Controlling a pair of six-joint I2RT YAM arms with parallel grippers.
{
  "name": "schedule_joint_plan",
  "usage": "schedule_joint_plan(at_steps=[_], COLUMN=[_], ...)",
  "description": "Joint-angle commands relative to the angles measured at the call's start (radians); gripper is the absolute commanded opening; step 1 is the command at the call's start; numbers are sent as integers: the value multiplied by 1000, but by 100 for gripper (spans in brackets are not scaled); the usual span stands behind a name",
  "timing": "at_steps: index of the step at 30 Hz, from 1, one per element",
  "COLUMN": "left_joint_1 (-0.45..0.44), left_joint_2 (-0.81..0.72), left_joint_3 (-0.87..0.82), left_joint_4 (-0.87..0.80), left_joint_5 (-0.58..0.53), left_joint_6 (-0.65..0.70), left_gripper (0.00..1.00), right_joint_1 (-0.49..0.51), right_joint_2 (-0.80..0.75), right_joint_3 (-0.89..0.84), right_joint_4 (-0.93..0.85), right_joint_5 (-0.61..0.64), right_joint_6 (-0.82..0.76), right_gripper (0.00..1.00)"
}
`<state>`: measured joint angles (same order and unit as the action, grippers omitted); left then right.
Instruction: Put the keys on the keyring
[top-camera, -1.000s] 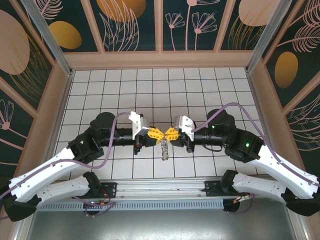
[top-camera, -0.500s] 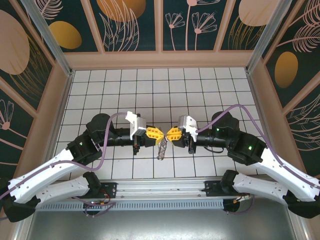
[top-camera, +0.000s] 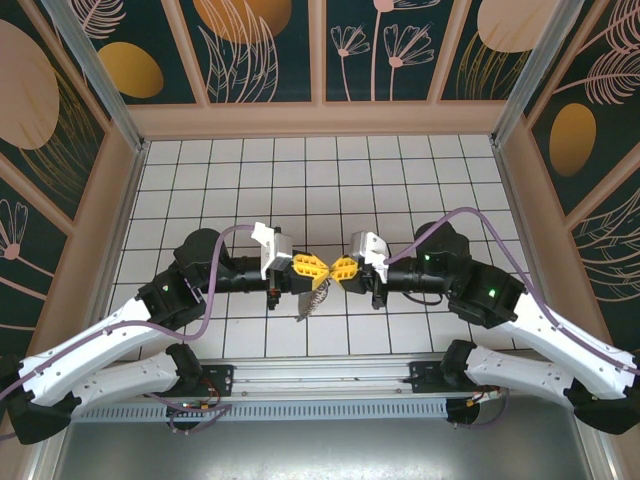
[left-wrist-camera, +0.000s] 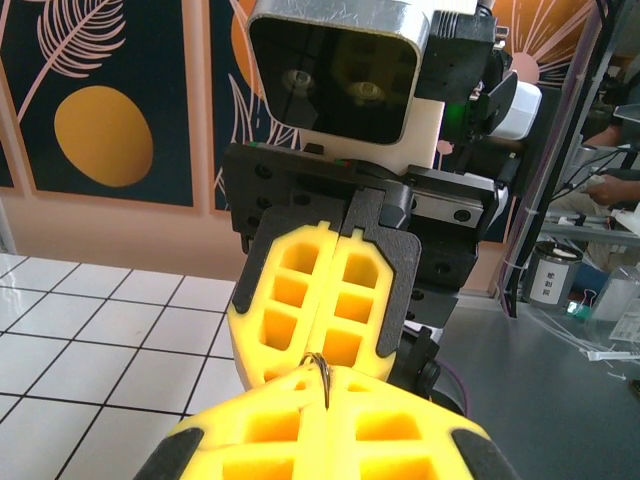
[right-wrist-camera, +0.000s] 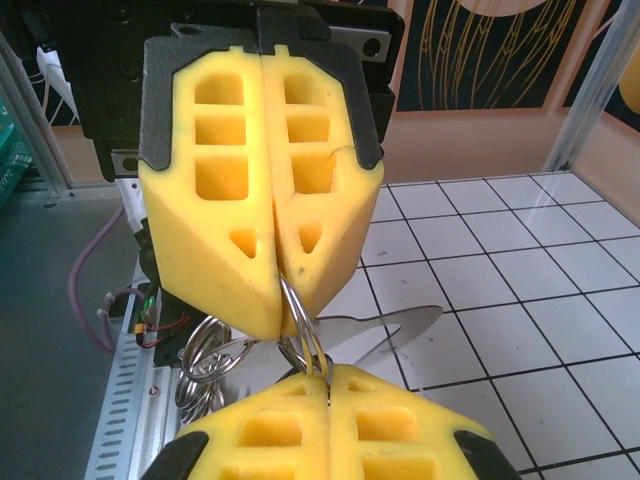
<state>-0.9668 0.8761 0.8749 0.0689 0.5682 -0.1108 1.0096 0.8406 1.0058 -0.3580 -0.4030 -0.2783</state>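
Note:
Both yellow-fingered grippers meet tip to tip above the middle of the tiled floor. The keyring (right-wrist-camera: 303, 318), a thin metal split ring, runs from the seam of my left gripper's fingers (right-wrist-camera: 262, 190) into the seam of my right gripper (right-wrist-camera: 328, 385). My left gripper (left-wrist-camera: 322, 405) is shut on the ring's wire (left-wrist-camera: 322, 372), with the right gripper's fingers (left-wrist-camera: 325, 290) facing it. A flat silver key (right-wrist-camera: 392, 334) and further small rings (right-wrist-camera: 205, 368) hang below. From above, the keys (top-camera: 309, 299) dangle under the left gripper's fingers.
White tiled floor (top-camera: 300, 180) stretches behind the grippers to the tan walls (top-camera: 320, 120). A metal rail (top-camera: 320, 408) with the arm bases runs along the near edge. Purple cables (top-camera: 470, 215) arc over both arms.
The right gripper has closed fully and come against the left gripper's tips. The hanging keys have swung from straight down to slanting towards the left.

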Motion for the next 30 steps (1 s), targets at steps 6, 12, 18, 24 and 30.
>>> schedule_joint_plan(at_steps=[6,12,18,24,30], left_joint_1=[-7,-7,-6,-6,-7], left_joint_2=[-3,-2,-8,-23,-21], left_joint_3=[0,-3,7,10,9], left_joint_4=[131,150,123,95,94], left_joint_5=[94,109,99,85,93], left_joint_6=[-39,-49,-35,-18,-17], left_gripper=[0,0,0,0,0], right_joint_1=[-6,-5,-5,-5,-6], right_joint_2=[16,-10,-42,-85,-83], right_joint_3=[-31,-53,-65,-61,-46], right_joint_4=[96,159,163,137,127], right_joint_5=[-32,-67,-56,-11,7], right_joint_6=[8,14,17,18,20], right_gripper=[0,0,2,0,0])
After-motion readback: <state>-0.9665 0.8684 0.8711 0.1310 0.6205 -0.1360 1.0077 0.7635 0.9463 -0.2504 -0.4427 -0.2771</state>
